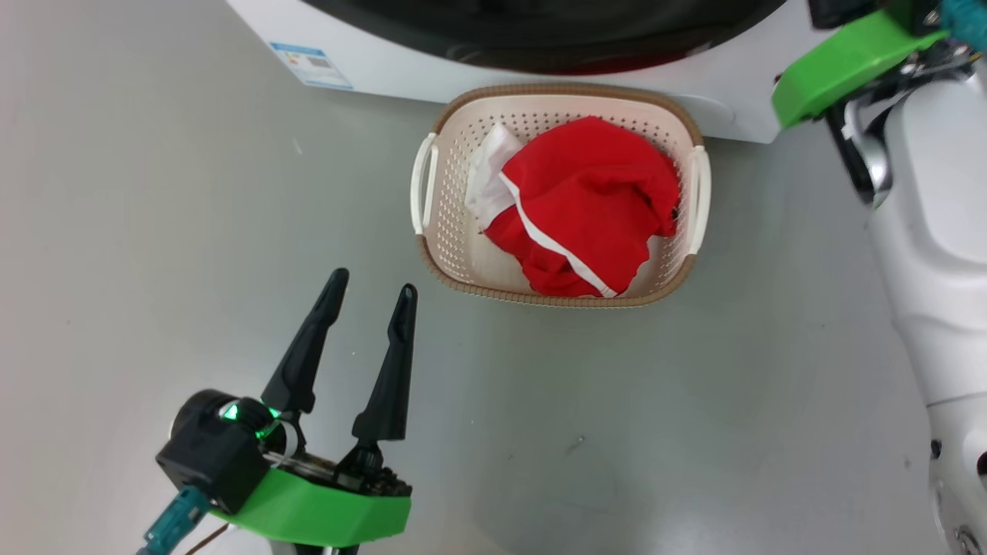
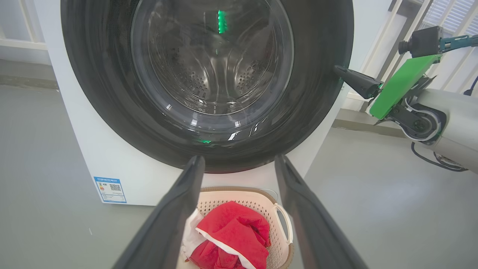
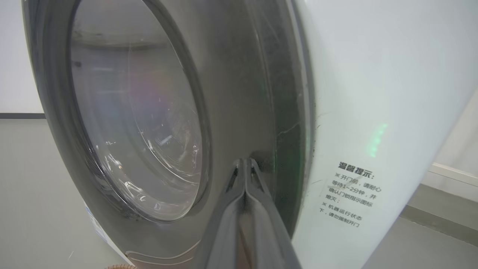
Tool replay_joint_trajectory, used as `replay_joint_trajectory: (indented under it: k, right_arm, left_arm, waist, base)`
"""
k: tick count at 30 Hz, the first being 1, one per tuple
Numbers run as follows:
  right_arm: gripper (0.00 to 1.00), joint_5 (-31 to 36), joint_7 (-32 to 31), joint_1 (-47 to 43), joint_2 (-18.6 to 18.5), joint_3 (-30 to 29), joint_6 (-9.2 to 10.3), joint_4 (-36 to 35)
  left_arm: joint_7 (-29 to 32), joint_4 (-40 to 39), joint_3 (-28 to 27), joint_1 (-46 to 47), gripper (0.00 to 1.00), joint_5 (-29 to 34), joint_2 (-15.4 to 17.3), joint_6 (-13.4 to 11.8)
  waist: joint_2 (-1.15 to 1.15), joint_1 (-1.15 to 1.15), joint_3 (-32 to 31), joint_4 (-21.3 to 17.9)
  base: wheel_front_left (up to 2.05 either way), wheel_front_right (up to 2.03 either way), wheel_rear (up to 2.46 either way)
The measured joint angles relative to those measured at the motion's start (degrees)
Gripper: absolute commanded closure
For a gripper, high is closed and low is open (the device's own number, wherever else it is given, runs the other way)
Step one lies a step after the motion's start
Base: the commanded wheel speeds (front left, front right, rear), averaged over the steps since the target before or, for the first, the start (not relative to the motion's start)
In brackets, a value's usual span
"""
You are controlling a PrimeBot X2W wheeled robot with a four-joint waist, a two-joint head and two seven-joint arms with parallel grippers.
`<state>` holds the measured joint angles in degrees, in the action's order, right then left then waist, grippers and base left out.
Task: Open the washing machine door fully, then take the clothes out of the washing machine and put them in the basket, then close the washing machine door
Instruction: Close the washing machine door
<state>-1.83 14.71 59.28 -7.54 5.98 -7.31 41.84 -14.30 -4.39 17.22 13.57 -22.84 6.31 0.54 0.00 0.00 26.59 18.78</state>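
on the right rim of the washing machine door (image 3: pixel 231 93), the shut, empty right gripper (image 3: pixel 244 163) should press squarely till it latches; left gripper (image 1: pixel 374 283) gapes empty.

Bright, even, diffuse light fills all three views, with no hard shadows. The basket (image 1: pixel 451 231) casts only a faint soft shade on the pale grey floor (image 1: pixel 154 231), which shows a broad dull sheen at the right in the left wrist view. The glossy washing machine door (image 2: pixel 97 82) carries white streaks of glare and small green reflections; a green glow also lies on the white side of the washing machine (image 3: pixel 373 74). Both wrist views bulge at the edges, bending straight lines. The right gripper (image 3: pixel 245 161), close to the lens, looks soft.
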Motion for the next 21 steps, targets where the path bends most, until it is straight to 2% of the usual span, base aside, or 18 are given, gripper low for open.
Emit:
replay_joint_trajectory:
  k: [10,21]
  right_arm:
    - [1.0,2.97,0.01,1.98,0.46,-3.28,-0.32,0.44]
    - [1.0,-0.44,0.01,-0.05,2.01,-2.79,-0.4,-1.2]
  left_arm:
    - [0.0,1.23,-0.08,0.72,0.0,0.18,-0.48,0.99]
    - [0.0,2.19,-0.16,0.73,0.0,0.45,-0.37,1.52]
  waist:
    - [0.0,0.0,1.27,1.84]
    - [0.0,0.0,0.06,-0.79]
  base:
    - [0.0,0.0,0.0]
    - [0.0,0.0,0.0]
